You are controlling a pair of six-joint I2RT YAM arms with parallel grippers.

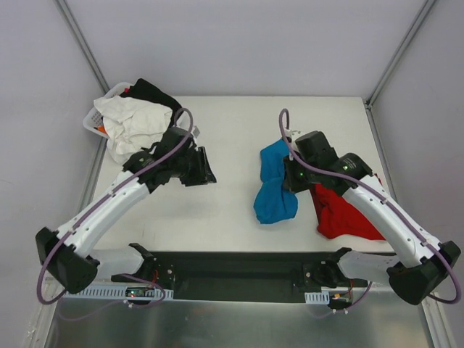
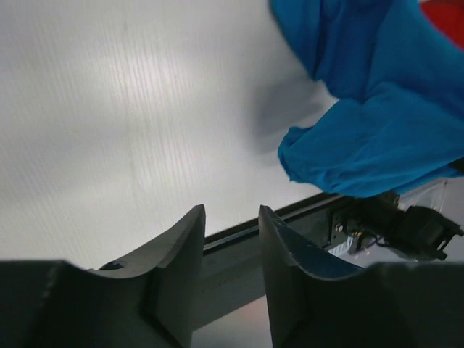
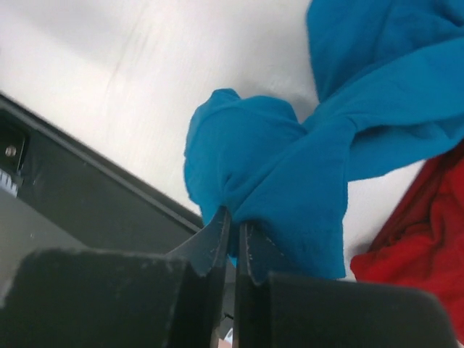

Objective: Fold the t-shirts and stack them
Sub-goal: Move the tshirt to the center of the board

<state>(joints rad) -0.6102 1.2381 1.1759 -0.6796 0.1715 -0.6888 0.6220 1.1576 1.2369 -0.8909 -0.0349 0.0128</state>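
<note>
At right pincer point(image 3: 233, 217), blue t-shirt point(image 3: 290, 167); red t-shirt point(image 1: 335, 217) half-hidden.

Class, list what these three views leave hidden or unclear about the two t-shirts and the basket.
1. Red t-shirt: top view, the right arm covers part; right wrist view, the edge cuts it.
2. Blue t-shirt: bunched in every view, neckline untellable.
3. Basket: top view, white cloth and black cloth bury its contents.

Turquoise t-shirt point(image 1: 274, 194) beside red t-shirt point(image 1: 338, 217)
</note>
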